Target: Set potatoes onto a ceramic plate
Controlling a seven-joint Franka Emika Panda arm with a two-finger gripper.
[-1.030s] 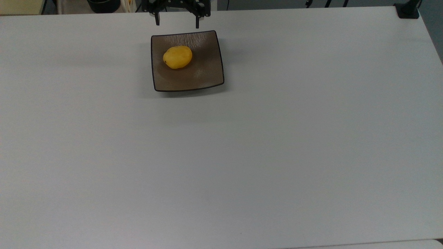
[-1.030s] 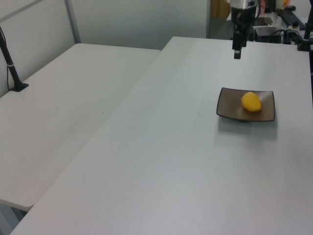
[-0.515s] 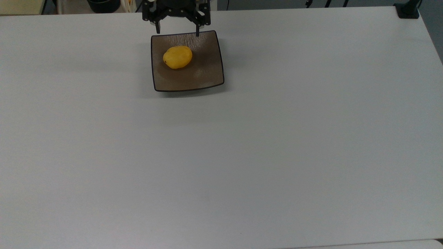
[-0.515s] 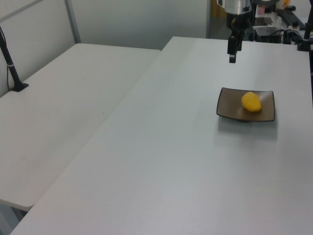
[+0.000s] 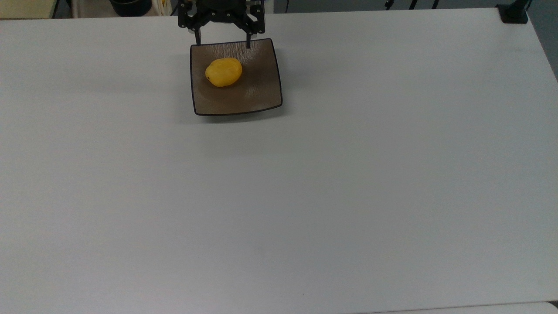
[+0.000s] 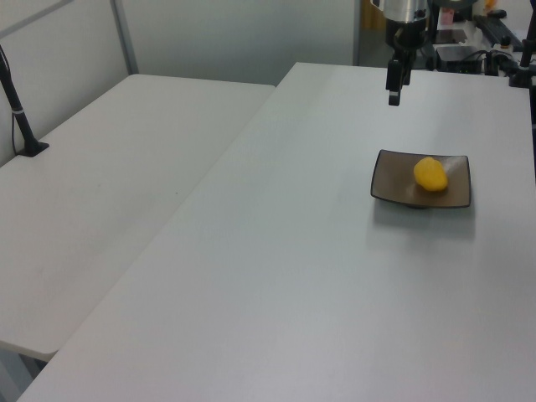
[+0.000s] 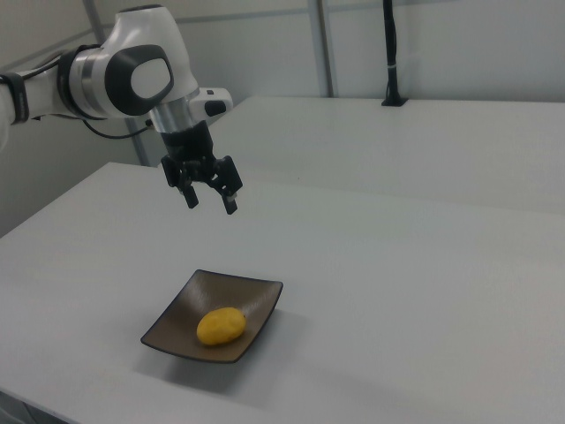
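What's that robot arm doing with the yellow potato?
Right now it isn't holding anything. The potato already lies on the plate, which sits on the table. The gripper hangs open in the air above the table, apart from the plate and not touching the potato. So the potato job looks done.

The arm [image 5: 220, 6] is being cut off by the upper edge of the top view, above the gripper [image 5: 222, 41]. In the left view the arm [image 6: 402, 10] is likewise being cut off at the upper edge, and one finger [image 6: 394, 92] is being seen edge-on with the other hidden behind it. In the right view the arm [image 7: 53, 84] is being cut off at the left edge. The potato's [image 5: 223, 72] underside is being hidden against the plate [image 5: 257, 93].
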